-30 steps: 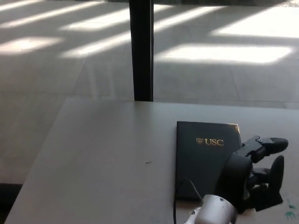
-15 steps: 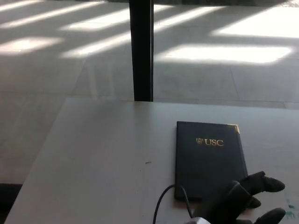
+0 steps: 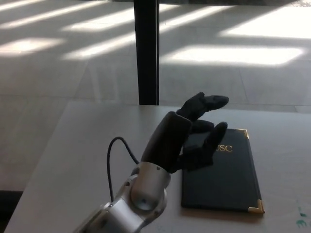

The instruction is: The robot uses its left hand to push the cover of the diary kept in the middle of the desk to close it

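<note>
The dark diary (image 3: 228,174) lies closed and flat on the grey desk (image 3: 82,145), right of centre. Gold "USC" lettering and gold corner pieces show on its cover. My left arm comes in from the bottom left. My left hand (image 3: 197,131) hangs over the diary's upper left corner and hides that part of the cover. It is open, its fingers (image 3: 214,101) spread and holding nothing. I cannot tell whether it touches the cover. My right hand is out of the picture.
A black pillar (image 3: 146,51) stands behind the desk's far edge. Beyond it is a sunlit tiled floor (image 3: 233,53). A black cable (image 3: 115,150) loops off my left wrist. Small green marks (image 3: 303,219) sit at the desk's right edge.
My left arm has swung from the diary's lower right corner, down and then over to the left. The hand now sits above the upper left corner. The diary has stayed closed and in place.
</note>
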